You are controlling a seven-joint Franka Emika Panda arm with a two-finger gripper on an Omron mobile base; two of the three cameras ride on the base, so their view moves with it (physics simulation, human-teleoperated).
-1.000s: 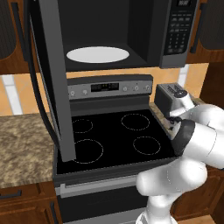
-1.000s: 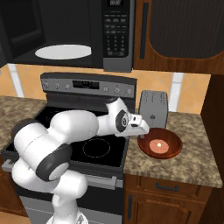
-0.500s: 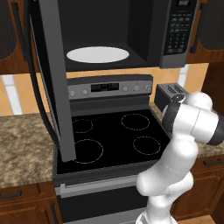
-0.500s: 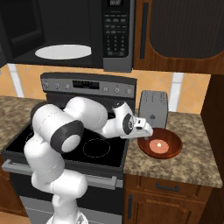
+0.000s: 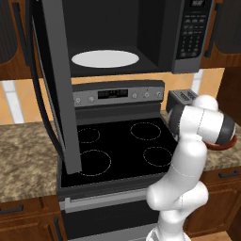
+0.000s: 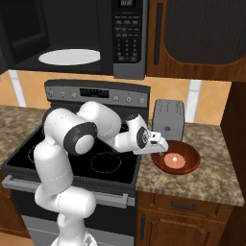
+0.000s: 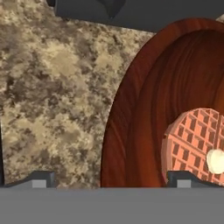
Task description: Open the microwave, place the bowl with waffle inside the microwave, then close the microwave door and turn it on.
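Note:
The microwave [image 5: 141,28] hangs above the stove, and its microwave door [image 5: 59,84] is swung wide open to the left. Its white turntable [image 6: 69,56] is bare. The reddish-brown bowl [image 6: 182,166] sits on the granite counter right of the stove, with the waffle [image 6: 174,158] in its middle. My gripper [image 6: 161,144] is open and low at the bowl's left rim. In the hand view the gripper [image 7: 113,179] straddles that rim of the bowl [image 7: 140,109]: one fingertip [image 7: 41,178] stands over the counter, the other beside the waffle [image 7: 192,140]. Nothing is gripped.
A grey toaster [image 6: 167,120] stands just behind the bowl against the wall. The black stove top [image 5: 117,146] lies left of the bowl. The open door juts out over the stove's left side. Wooden cabinets [image 6: 202,33] flank the microwave.
The arm's elbow has swung up, and the open gripper has moved right and down, closer to the bowl's left rim. Bowl and door have not moved.

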